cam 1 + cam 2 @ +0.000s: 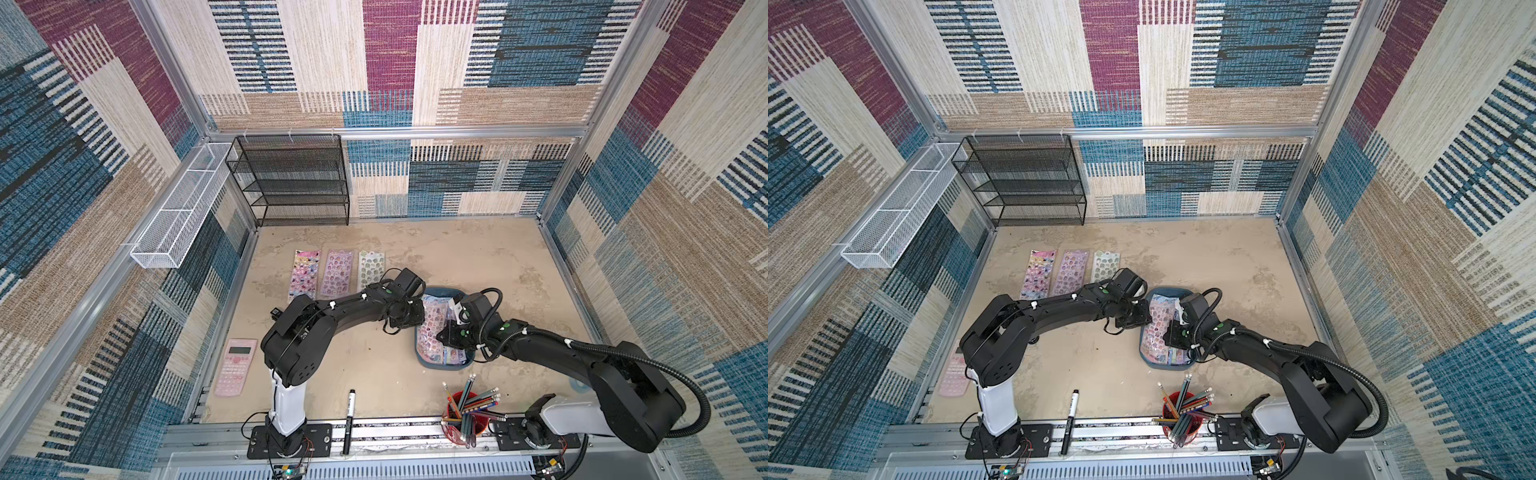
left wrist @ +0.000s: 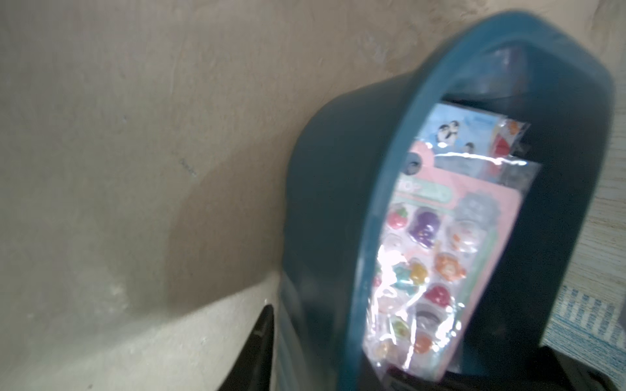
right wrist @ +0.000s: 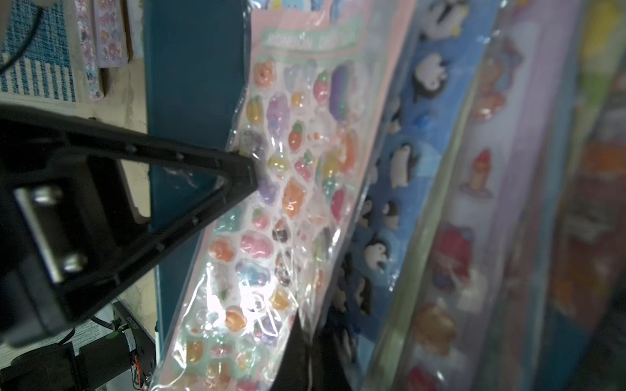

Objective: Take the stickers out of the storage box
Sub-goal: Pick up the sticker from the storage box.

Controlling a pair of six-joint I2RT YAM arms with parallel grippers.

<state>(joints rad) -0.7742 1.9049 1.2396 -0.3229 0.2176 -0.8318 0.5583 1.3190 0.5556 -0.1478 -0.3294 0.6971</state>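
Right wrist view: my right hand (image 3: 249, 162) is pinched closed on the edge of the top pink sheet of stickers (image 3: 298, 189) inside the storage box (image 3: 193, 84); deeper sheets blur. At the box's rim, my left hand (image 1: 411, 318) has its fingers cut off, so I cannot tell its spread.

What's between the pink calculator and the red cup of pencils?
The left arm's white post and a black marker pen lying flat. Both top views show them.

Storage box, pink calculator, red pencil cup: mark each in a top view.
storage box (image 1: 436, 365), top view, near rim.
pink calculator (image 1: 236, 368), top view, keypad.
red pencil cup (image 1: 481, 424), top view, red wall.
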